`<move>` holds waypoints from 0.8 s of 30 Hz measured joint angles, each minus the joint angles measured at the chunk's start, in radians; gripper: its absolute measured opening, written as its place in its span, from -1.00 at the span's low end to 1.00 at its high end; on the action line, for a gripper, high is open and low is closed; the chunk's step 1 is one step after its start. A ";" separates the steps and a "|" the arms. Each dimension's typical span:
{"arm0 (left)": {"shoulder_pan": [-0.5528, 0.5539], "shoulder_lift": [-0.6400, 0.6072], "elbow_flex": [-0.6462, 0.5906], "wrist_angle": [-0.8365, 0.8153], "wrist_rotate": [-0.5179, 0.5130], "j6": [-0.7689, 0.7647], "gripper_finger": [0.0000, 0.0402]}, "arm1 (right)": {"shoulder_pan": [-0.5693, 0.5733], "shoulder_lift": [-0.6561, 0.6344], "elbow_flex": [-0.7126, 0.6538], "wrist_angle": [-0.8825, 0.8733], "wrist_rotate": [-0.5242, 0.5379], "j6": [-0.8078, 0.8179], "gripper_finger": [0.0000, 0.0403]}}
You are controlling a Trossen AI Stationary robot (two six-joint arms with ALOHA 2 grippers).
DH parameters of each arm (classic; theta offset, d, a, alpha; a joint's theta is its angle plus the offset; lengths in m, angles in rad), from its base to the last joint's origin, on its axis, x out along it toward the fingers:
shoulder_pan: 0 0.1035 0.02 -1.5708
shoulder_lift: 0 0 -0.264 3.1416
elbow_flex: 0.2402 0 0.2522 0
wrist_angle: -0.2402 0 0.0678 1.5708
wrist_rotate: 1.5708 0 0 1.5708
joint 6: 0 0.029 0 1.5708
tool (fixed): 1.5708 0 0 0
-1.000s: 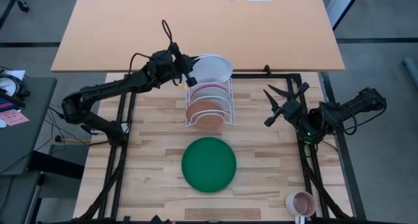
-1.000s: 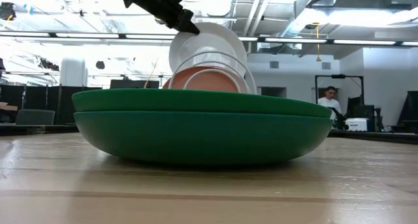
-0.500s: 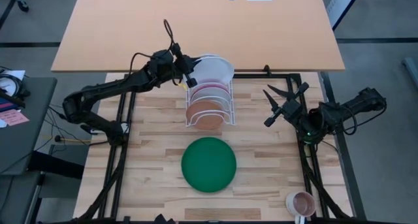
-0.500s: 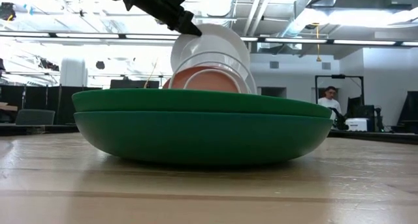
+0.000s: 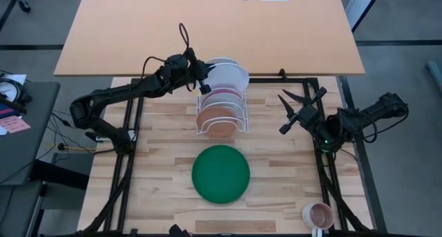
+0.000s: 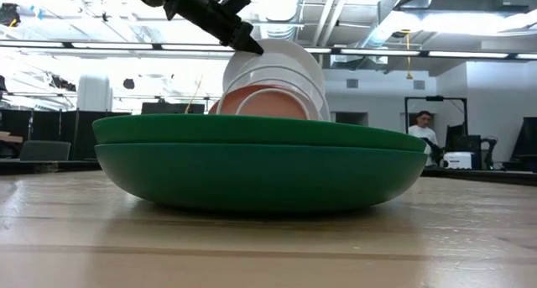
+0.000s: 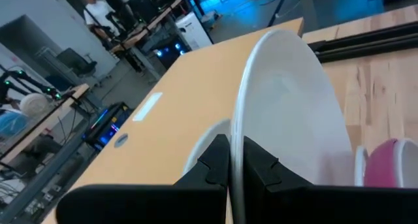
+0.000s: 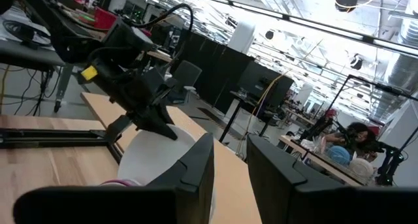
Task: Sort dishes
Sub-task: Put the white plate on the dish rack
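Note:
My left gripper [image 5: 202, 83] is shut on the white plate [image 5: 228, 74], which stands on edge at the far end of the white wire rack [image 5: 240, 119]. The magenta-pink plate [image 5: 222, 97] and the terracotta plate [image 5: 217, 121] stand on edge in the rack in front of it. Two dark green dishes lie stacked on the table nearer the front; they fill the low view [image 6: 260, 162]. My right gripper [image 5: 300, 102] is open and empty at the table's right side. My left gripper pinches the white plate's rim [image 7: 240, 136] at its upper left, one finger [image 7: 212, 168] on each face. The fingers come slanting down from the table's left [image 6: 247, 44]. The plate stands nearly upright; the other plates hide its lower edge, so whether it rests in the rack cannot be told.
A small pink mug [image 5: 319, 215] stands at the near right corner. A large orange tabletop [image 5: 207, 30] lies beyond the far edge. Black frame rails [image 5: 131, 140] run along the table's sides. A person [image 6: 424, 124] shows in the room behind.
My left gripper has gone a little toward the table's right edge and down, carrying the white plate closer over the far end of the rack. It stays shut on the rim. The other plates have not moved.

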 joint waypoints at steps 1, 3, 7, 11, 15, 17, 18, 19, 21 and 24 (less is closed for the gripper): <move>0.000 0.004 0.000 0.000 0.001 -0.003 -1.00 | 0.000 0.000 0.000 -0.001 0.000 0.000 -0.52; 0.001 0.008 0.000 -0.008 0.001 -0.008 -1.00 | 0.001 0.000 0.000 -0.001 0.000 0.000 -0.52; 0.002 0.015 0.000 -0.012 0.001 -0.013 -1.00 | 0.001 0.000 0.000 -0.001 0.000 0.000 -0.52; 0.004 0.022 0.001 -0.019 0.001 -0.011 -1.00 | 0.001 0.000 0.000 -0.001 0.000 0.000 -0.52; 0.007 0.028 0.001 -0.024 0.001 -0.008 -1.00 | 0.001 0.000 0.000 0.000 0.000 0.000 -0.52; 0.012 0.030 0.001 -0.027 0.002 -0.011 -1.00 | 0.001 0.000 0.000 -0.001 0.000 0.000 -0.52; 0.012 0.030 0.001 -0.036 0.002 -0.012 -1.00 | 0.001 0.000 0.000 -0.001 0.000 0.000 -0.52; 0.012 0.030 0.001 -0.045 0.001 -0.011 -1.00 | 0.001 0.000 0.000 -0.001 0.000 0.000 -0.52; 0.013 0.031 0.001 -0.057 0.000 -0.007 -1.00 | 0.001 0.000 0.000 0.000 0.000 0.000 -0.52; 0.013 0.031 0.001 -0.066 0.000 0.001 -1.00 | 0.001 0.000 0.000 0.000 0.000 0.000 -0.52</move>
